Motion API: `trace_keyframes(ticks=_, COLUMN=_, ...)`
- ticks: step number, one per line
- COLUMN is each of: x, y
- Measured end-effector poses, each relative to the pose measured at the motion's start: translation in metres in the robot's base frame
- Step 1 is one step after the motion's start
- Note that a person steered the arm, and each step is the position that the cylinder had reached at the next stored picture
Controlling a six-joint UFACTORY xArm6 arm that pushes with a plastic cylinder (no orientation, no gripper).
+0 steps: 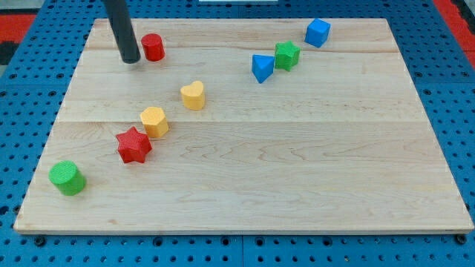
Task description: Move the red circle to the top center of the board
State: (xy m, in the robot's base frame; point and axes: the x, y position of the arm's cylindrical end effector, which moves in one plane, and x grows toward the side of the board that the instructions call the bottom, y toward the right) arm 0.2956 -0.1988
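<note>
The red circle (153,47) is a short red cylinder near the board's top left. My tip (130,59) is the lower end of a dark rod that comes down from the view's top. The tip sits just left of the red circle, very close to it, with a thin gap or light contact that I cannot tell apart. The wooden board (297,163) fills most of the view.
A blue triangle (261,67), a green star (286,55) and a blue cube (318,32) sit at the top right. A yellow heart (193,95), a yellow hexagon (154,121) and a red star (133,144) run diagonally at left. A green cylinder (67,178) is bottom left.
</note>
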Motion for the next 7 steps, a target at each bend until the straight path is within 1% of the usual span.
trace_keyframes(ticks=1, x=-0.017, y=0.019)
trace_keyframes(ticks=2, x=-0.028, y=0.094)
trace_keyframes(ticks=3, x=-0.029, y=0.176)
trace_keyframes(ticks=4, x=-0.044, y=0.201)
trace_keyframes(ticks=5, x=-0.028, y=0.198)
trace_keyframes(ticks=6, x=0.026, y=0.193)
trace_keyframes(ticks=7, x=0.062, y=0.193)
